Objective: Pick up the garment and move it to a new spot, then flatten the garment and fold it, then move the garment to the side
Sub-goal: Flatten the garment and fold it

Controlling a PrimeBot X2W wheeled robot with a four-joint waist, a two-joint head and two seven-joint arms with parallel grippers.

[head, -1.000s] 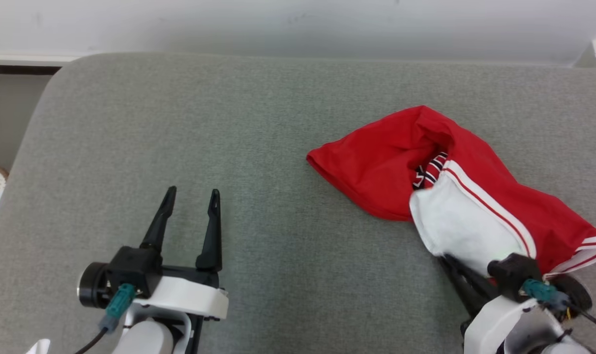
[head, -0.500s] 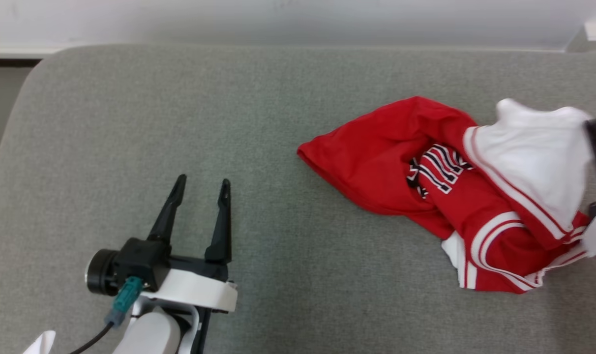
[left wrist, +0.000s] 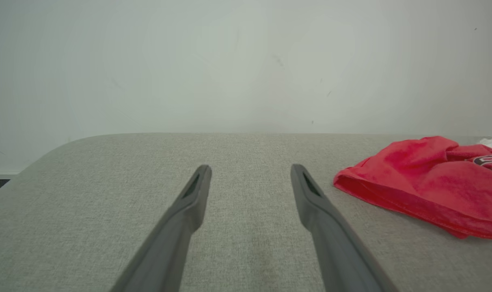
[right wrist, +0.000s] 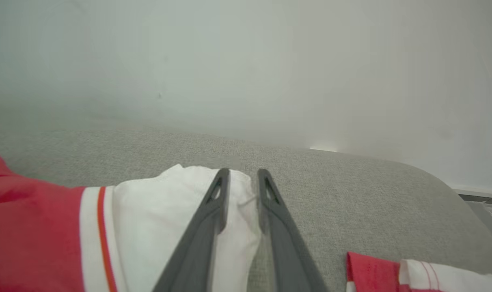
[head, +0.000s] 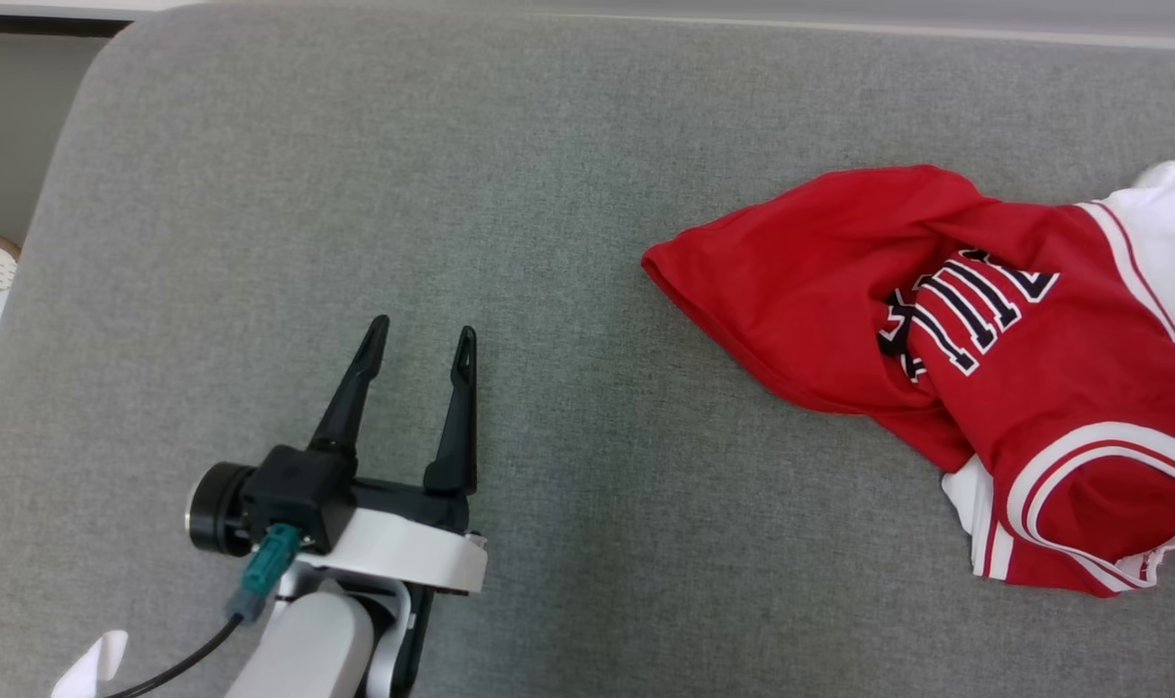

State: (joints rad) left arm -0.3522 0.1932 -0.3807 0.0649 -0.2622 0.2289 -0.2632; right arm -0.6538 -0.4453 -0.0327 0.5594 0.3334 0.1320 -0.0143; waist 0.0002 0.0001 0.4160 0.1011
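Your left gripper (head: 425, 327) hangs over the near side of the grey counter (head: 568, 174), jaws spread wide and empty. Farther right, the red-and-white garment (head: 810, 291) lies crumpled. Your right gripper (right wrist: 243, 171) lies over its white part, jaws barely parted; you cannot tell whether they grip.

A red jersey (head: 985, 320) with white trim and dark lettering lies crumpled at the grey bench's (head: 549, 194) right end. Its white sleeve reaches toward the bench's right edge.
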